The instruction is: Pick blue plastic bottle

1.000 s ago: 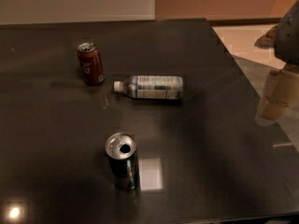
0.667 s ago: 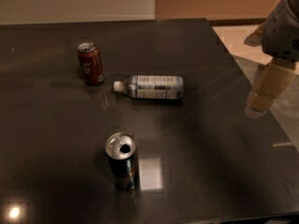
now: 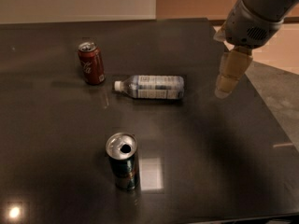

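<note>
The blue plastic bottle (image 3: 152, 87) lies on its side near the middle of the dark table (image 3: 56, 125), white cap pointing left, printed label facing up. My gripper (image 3: 223, 90) hangs over the table to the right of the bottle's base, with a gap between them, its pale fingers pointing down. It holds nothing.
A red soda can (image 3: 91, 63) stands upright to the left of and behind the bottle. A dark green can (image 3: 123, 161) with an open top stands nearer the front. The table's right edge (image 3: 273, 120) runs just beyond the gripper.
The gripper and arm have moved left from the table's right edge over the tabletop, closer to the bottle. The bottle and both cans have not moved.
</note>
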`<state>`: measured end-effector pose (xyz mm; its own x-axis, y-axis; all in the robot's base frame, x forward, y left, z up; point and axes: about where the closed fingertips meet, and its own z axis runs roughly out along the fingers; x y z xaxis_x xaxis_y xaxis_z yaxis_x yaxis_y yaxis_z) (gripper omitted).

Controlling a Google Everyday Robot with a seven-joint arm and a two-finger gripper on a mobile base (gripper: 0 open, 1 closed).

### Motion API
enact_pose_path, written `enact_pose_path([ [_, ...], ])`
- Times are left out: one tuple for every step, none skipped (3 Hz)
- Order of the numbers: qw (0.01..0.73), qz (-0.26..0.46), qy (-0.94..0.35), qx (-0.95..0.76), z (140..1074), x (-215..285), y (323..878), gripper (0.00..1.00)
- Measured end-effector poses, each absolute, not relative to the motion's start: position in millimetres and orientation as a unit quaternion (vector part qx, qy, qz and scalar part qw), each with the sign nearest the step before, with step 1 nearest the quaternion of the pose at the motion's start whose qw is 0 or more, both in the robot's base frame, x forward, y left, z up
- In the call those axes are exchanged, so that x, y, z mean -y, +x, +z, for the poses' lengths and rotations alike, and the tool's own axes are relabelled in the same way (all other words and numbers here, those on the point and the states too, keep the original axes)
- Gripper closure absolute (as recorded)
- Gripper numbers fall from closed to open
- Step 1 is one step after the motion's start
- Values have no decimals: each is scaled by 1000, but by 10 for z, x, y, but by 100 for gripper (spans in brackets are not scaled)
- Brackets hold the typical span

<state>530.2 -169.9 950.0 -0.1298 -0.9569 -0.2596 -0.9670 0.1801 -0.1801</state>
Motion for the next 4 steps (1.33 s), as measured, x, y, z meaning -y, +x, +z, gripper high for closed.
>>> enact_pose_path([
  [166,33,-660,-732,9407,1395,5561,0],
  [167,50,-679,-713,9287,1071,5766,0],
  [157,65,-696,-697,9115,783,5861,0],
  [142,73,-715,-680,8938,529,5843,0],
])
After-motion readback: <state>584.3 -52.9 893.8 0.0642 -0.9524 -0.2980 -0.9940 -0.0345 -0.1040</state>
